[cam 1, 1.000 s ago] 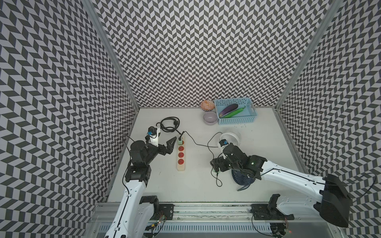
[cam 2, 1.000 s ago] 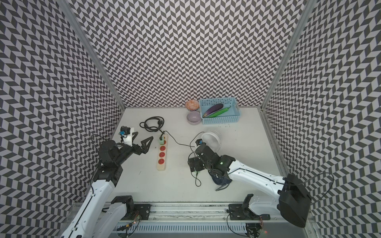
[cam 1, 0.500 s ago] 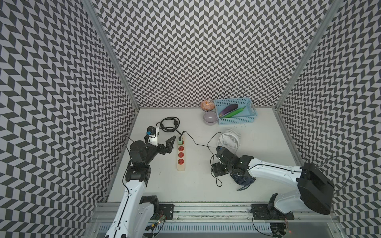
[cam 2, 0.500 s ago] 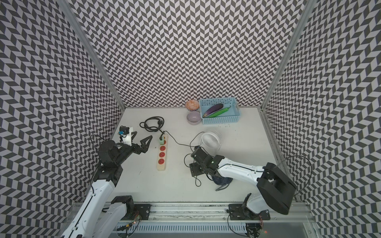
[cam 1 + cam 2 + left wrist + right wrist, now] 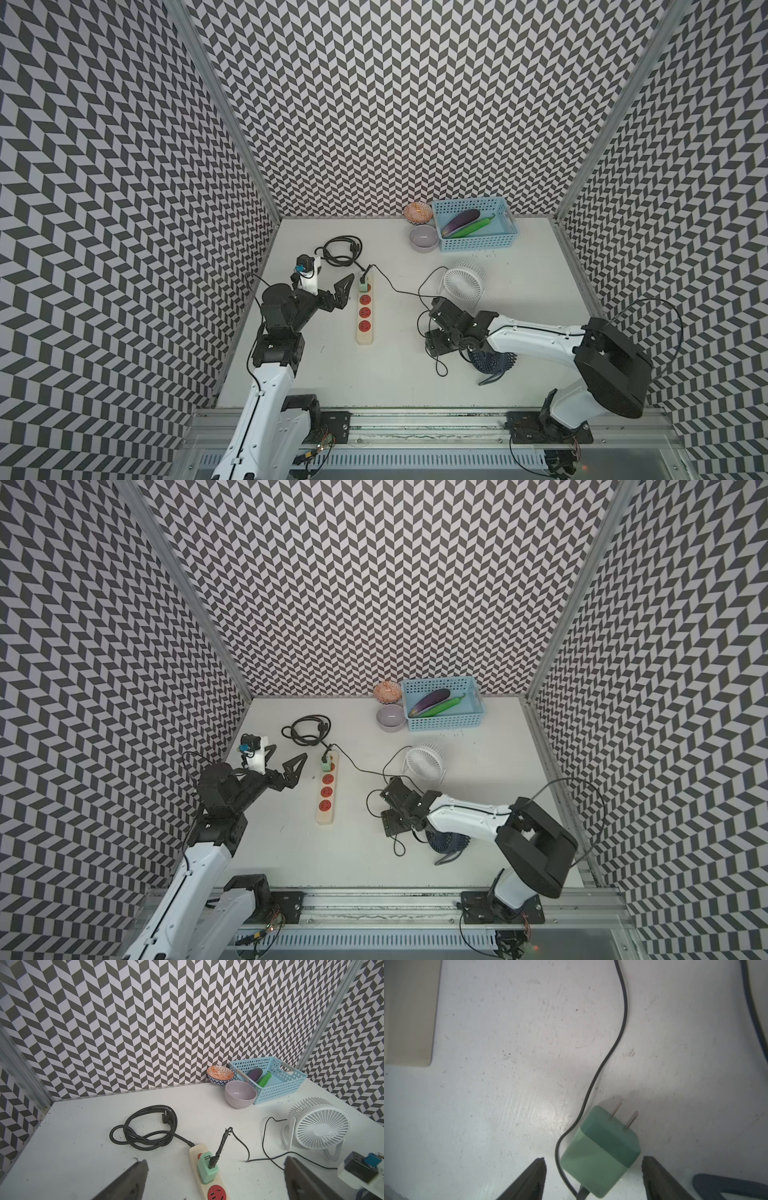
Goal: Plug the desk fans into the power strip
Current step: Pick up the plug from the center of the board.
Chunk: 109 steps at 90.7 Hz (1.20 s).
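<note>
The cream power strip [image 5: 365, 337] [image 5: 325, 818] [image 5: 196, 1150] lies left of centre, and its near end shows in the right wrist view [image 5: 409, 1012]. A green adapter [image 5: 364, 286] [image 5: 327, 765] [image 5: 206, 1167] sits in its far socket. My left gripper [image 5: 336, 274] [image 5: 289, 754] [image 5: 216, 1160] hangs open beside that end. A white desk fan [image 5: 463, 284] [image 5: 424, 764] [image 5: 322, 1128] stands upright. A dark blue fan [image 5: 492, 361] [image 5: 449, 839] lies under my right arm. My right gripper [image 5: 430, 328] [image 5: 386, 808] [image 5: 593, 1160] is open. Its fingers straddle a loose green plug [image 5: 600, 1151] lying prongs-out on the table, touching neither side.
At the back stand a blue basket [image 5: 478, 243] [image 5: 444, 723] holding an eggplant and a cucumber, a lilac bowl [image 5: 423, 238] and an orange patterned bowl [image 5: 417, 211]. The strip's thick black cord [image 5: 340, 251] [image 5: 145, 1132] lies coiled behind it. Thin black cords [image 5: 419, 291] trail between the strip and the fans.
The right arm's elbow has swung in from the far right toward the centre, and its wrist has turned over the same spot. The left arm has not moved.
</note>
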Each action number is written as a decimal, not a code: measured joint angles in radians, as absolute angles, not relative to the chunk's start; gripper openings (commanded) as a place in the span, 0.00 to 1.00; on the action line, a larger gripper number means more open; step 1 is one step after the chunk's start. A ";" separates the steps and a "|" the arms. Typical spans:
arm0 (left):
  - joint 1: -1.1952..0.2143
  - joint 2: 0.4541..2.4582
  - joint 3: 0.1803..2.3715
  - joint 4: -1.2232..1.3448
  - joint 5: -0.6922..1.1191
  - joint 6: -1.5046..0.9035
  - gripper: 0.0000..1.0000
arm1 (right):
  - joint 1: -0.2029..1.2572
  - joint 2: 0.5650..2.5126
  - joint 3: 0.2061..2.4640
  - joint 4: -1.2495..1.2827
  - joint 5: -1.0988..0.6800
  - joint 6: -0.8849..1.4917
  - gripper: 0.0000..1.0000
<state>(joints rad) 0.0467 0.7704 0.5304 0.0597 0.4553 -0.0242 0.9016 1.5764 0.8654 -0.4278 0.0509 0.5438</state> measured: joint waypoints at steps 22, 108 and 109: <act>0.047 0.770 0.530 0.060 0.459 -0.023 1.00 | 0.859 1.581 0.951 -0.463 0.043 0.369 0.84; 0.042 0.746 0.524 0.060 0.468 -0.019 1.00 | 0.863 1.571 0.971 -0.558 -0.132 -0.901 1.00; 0.041 0.746 0.524 0.060 0.468 -0.019 1.00 | 0.863 1.571 0.970 -0.558 -0.135 -0.905 1.00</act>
